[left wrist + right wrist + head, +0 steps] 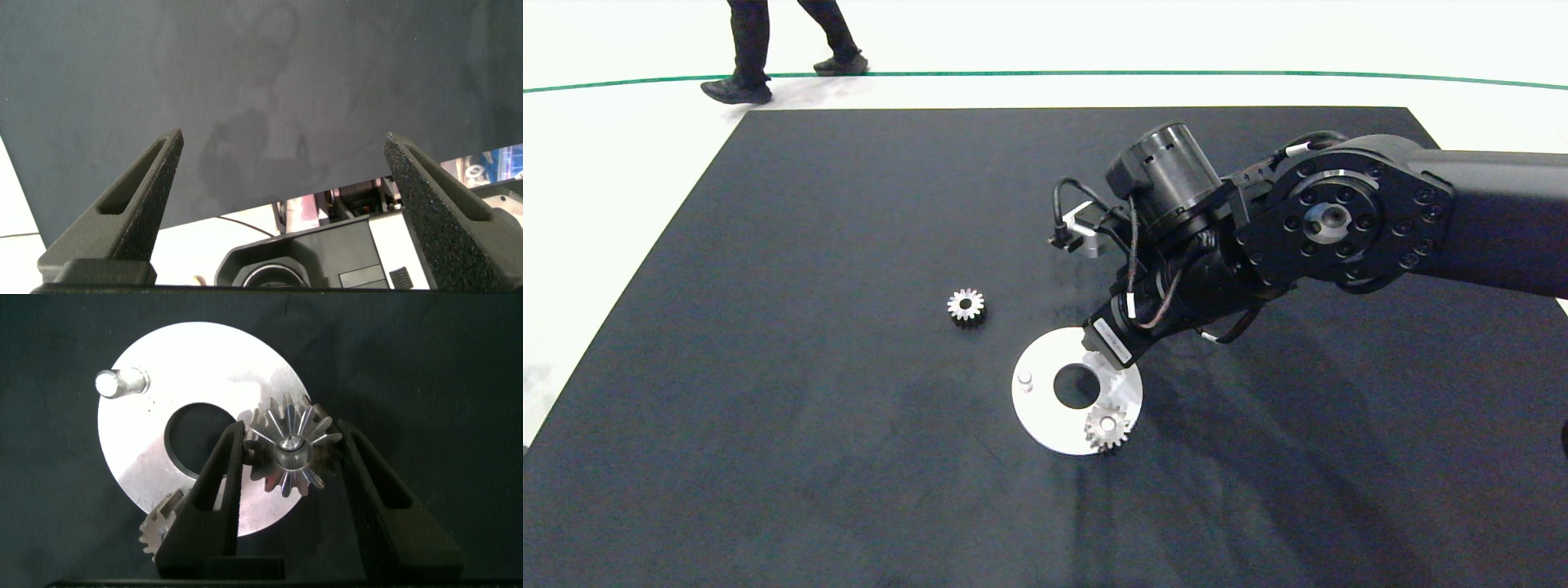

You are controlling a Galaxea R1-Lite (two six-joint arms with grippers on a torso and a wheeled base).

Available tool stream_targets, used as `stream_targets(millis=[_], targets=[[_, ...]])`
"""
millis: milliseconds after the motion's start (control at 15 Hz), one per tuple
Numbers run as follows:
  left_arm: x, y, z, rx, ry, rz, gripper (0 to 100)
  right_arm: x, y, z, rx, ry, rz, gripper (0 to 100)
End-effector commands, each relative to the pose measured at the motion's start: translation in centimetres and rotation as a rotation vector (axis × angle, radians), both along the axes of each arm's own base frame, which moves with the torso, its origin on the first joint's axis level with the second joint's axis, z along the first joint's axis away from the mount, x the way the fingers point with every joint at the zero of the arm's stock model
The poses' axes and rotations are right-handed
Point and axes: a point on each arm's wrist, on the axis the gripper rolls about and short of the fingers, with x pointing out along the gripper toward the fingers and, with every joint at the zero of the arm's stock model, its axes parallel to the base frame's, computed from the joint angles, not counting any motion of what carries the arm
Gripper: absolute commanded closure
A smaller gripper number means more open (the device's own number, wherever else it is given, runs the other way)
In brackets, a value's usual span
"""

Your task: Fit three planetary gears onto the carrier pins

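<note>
Small steel gear seated over a carrier pin on the white disc, clamped at its toothed flanks by the right hand; rigid, dense, slick, best held across opposite teeth; second gear already on its pin; third loose on the desk; one pin bare; left hand spread wide, idle.

A black mat covers the table, its surface faintly smudged, its far edge and far-left corner showing against a pale floor. A thin green line curves across that floor beyond the table's far edge. A person in dark trousers and black shoes walks past the far-left corner, only the legs in view, one foot ahead of the other.
</note>
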Motion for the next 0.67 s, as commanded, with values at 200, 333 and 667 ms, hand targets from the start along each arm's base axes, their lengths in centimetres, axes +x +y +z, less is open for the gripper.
stream_targets(millis=[200, 333, 667], targets=[[-0.03, 0.0, -0.03, 0.001, 0.004, 0.0, 0, 0.19, 0.12, -0.11, -0.002, 0.001, -0.001, 90], [-0.03, 0.0, -0.03, 0.001, 0.004, 0.0, 0, 0.38, 0.28, -0.62, -0.011, 0.011, -0.001, 90], [-0.01, 0.0, 0.01, 0.0, -0.001, 0.0, 0, 0.31, 0.22, -0.55, -0.011, 0.011, -0.001, 0]])
